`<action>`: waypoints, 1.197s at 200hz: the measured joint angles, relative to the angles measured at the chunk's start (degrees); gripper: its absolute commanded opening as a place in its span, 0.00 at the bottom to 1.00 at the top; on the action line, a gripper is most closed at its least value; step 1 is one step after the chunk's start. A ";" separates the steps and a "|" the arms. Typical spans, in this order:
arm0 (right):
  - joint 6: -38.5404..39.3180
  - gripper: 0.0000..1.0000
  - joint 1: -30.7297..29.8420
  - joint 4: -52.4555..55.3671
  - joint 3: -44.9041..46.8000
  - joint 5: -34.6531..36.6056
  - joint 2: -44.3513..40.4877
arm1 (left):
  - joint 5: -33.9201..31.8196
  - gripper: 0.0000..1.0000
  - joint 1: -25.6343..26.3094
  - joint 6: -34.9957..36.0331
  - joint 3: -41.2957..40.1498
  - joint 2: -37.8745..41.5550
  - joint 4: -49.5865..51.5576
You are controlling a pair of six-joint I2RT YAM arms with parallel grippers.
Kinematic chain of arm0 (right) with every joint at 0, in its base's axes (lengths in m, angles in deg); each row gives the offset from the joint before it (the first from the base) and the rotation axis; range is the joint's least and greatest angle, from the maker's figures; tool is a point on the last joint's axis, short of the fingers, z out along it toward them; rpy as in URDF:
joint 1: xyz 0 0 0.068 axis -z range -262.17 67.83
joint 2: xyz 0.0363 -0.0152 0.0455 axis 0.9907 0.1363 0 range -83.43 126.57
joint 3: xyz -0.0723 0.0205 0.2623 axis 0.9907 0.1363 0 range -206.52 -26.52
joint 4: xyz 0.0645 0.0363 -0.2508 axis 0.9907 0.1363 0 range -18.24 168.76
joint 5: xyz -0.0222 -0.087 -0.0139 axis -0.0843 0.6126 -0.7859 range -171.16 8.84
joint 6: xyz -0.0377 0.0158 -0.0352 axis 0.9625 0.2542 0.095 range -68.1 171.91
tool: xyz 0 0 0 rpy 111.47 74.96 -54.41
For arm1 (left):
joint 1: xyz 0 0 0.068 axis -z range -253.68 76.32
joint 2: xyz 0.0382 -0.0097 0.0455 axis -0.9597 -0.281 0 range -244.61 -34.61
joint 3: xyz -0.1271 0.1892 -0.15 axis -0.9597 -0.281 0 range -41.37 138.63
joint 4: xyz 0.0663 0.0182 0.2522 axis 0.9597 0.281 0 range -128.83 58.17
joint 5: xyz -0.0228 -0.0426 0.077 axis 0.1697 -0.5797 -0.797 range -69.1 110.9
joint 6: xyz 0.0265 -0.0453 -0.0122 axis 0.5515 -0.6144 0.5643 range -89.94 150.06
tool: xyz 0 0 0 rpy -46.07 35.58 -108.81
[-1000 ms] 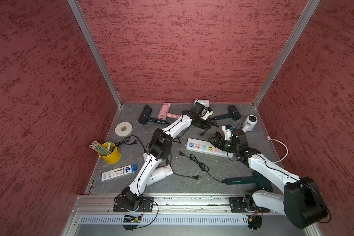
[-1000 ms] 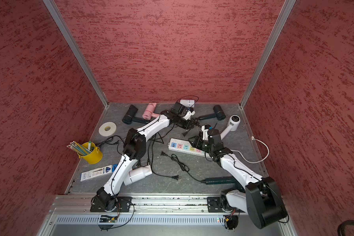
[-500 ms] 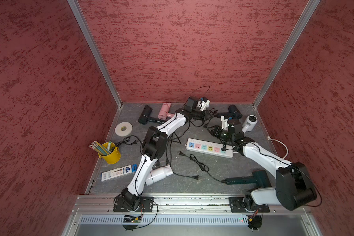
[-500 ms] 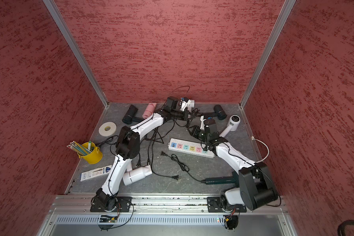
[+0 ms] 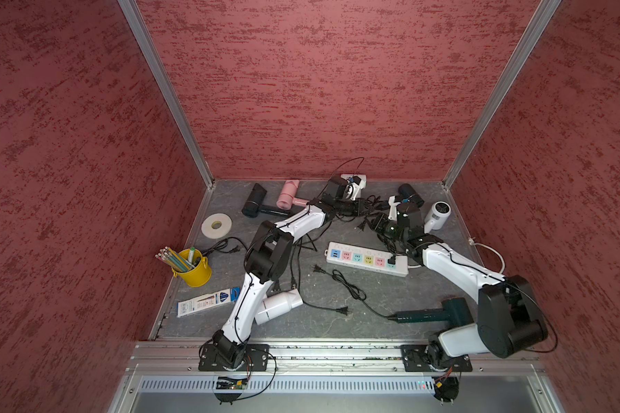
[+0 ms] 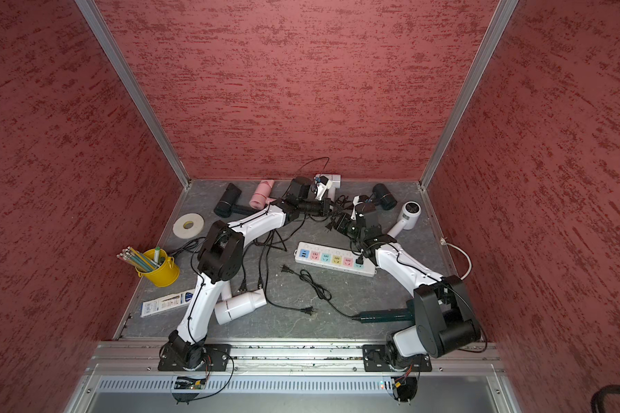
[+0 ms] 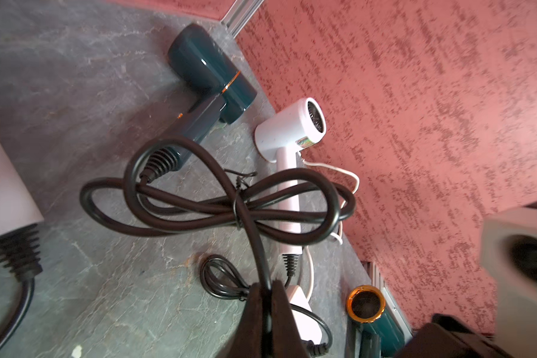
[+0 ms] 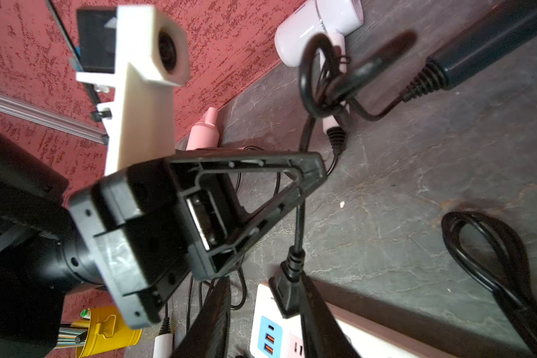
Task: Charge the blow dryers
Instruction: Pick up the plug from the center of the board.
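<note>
Several blow dryers lie on the grey floor: black (image 5: 253, 203), pink (image 5: 289, 195), white (image 5: 437, 214), dark green (image 5: 434, 314) and white (image 5: 278, 309). At the back, my left gripper (image 7: 267, 283) is shut on a black cord that runs to a tied bundle (image 7: 217, 201) beside a dark dryer (image 7: 211, 77). That cord hangs down to a black plug (image 8: 287, 291). The plug lies against one finger of my right gripper (image 8: 264, 279). Its jaws stand apart, with a gap to the other finger. The power strip (image 5: 366, 258) lies below, with one plug (image 5: 391, 262) in its right end.
A yellow pencil cup (image 5: 192, 268), a tape roll (image 5: 216, 225) and a flat pencil box (image 5: 208, 302) sit at the left. Loose black cords (image 5: 348, 289) cross the middle floor. The strip's white cable (image 5: 491, 250) loops by the right wall.
My right arm has swung from the strip's right end toward the back, up to the left gripper, and its jaws have narrowed. The left wrist has shifted slightly, still holding the cord.
</note>
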 measured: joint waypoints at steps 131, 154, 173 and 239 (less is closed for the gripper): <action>-1.09 0.26 0.00 -9.18 1.92 -4.26 7.10 | 2.45 0.00 -0.72 -5.42 -4.94 0.35 -5.90; -1.05 0.23 0.00 -9.66 1.92 -4.50 8.79 | 2.89 0.00 -0.72 -5.79 -5.25 0.35 -6.08; -1.03 0.18 0.00 -9.99 1.92 -4.61 9.66 | 3.08 0.00 -0.72 -5.84 -5.25 0.46 -6.12; -0.74 0.00 0.44 -11.52 1.92 -5.01 9.88 | 4.50 0.81 -0.96 -6.29 -6.71 2.32 -6.95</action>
